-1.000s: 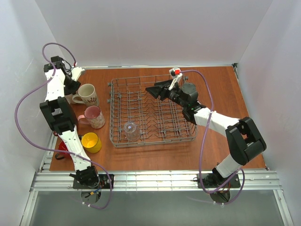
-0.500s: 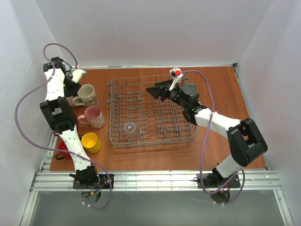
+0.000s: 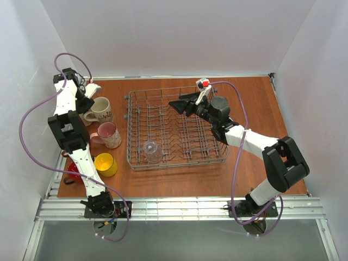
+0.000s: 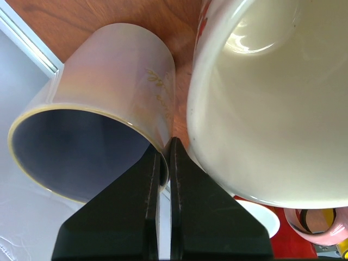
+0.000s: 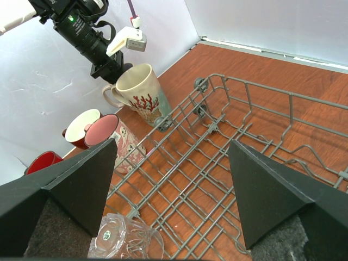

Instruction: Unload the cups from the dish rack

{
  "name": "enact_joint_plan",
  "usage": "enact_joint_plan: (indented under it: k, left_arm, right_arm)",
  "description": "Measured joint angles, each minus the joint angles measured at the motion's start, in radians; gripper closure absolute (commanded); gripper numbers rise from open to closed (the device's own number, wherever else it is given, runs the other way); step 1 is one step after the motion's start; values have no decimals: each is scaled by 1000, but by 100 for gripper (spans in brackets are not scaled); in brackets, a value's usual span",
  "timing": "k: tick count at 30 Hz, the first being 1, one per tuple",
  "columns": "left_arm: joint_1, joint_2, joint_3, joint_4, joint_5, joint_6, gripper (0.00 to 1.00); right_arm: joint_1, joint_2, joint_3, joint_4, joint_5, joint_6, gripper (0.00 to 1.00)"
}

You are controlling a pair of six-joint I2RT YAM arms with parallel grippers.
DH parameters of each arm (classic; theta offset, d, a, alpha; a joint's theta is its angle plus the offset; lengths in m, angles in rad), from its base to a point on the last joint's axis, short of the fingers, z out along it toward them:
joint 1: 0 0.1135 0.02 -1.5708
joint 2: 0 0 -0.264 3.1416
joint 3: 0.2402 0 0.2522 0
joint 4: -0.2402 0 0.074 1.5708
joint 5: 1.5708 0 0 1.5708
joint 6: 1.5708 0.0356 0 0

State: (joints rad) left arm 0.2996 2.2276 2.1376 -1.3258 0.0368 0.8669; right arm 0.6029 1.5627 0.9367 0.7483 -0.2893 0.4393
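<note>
1. The left gripper (image 4: 165, 144) is pinched on the wall of the beige cup (image 4: 103, 92) in the far-left corner of the table (image 3: 255, 103). One finger is inside the rim and one outside. Whether the cup rests on the wood cannot be told.
2. The cream mug (image 3: 101, 108), printed with red coral, stands just beside the beige cup. The outer finger sits in the narrow slot between the two, so that side is crowded.
3. The white side wall (image 3: 27, 81) closes in on the other side of the beige cup.
4. Along the left edge, outside the dish rack (image 3: 128, 136), stand the dark red mug (image 5: 81, 126), the pink mug (image 3: 110, 134), the yellow mug (image 3: 105, 164) and the red mug (image 5: 43, 161). In the top view the left arm partly covers the red one.
5. The clear glass (image 3: 153, 151) sits in the rack's near-left part, among the tines.
6. The right gripper (image 5: 171, 144) hangs over the rack's far side with its jaws wide apart and nothing between them, well apart from the glass.
</note>
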Motion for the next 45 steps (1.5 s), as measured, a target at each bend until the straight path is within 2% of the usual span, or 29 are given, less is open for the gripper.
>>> enact_joint_plan:
  k: [5,9,10,11,15,25,29,33,34,35,40,45]
  left_arm:
    - [-4,0,-2,2,-18,-3,100]
    - [-5,2,-1,7,-26,-5,80]
    - [-5,2,-1,17,-32,-7,72]
    - [-5,2,0,27,-43,-5,69]
    - [-3,2,1,48,-53,-11,62]
    - [-4,-3,1,76,-56,-13,55]
    - [-5,-26,0,93,-74,-20,53]
    - [-10,-87,-35,142,-116,-35,50]
    - [-13,-108,-50,160,-130,-39,50]
    - [-14,-129,-62,177,-139,-43,50]
    - [-16,-190,-71,231,-176,-66,50]
    - [-16,-224,-84,271,-190,-96,49]
  right_arm:
    - [1,0,0,0,0,-3,22]
    - [1,0,0,0,0,-3,22]
    - [1,0,0,0,0,-3,22]
    - [1,0,0,0,0,-3,22]
    - [1,0,0,0,0,-3,22]
    - [2,0,4,-26,1,-17,21]
    - [29,0,46,-139,35,-96,20]
    - [127,3,160,-347,125,-256,16]
    - [158,8,194,-395,148,-298,6]
    - [190,12,226,-442,169,-334,1]
    - [330,71,363,-663,294,-488,1]
    - [429,185,472,-865,378,-555,1]
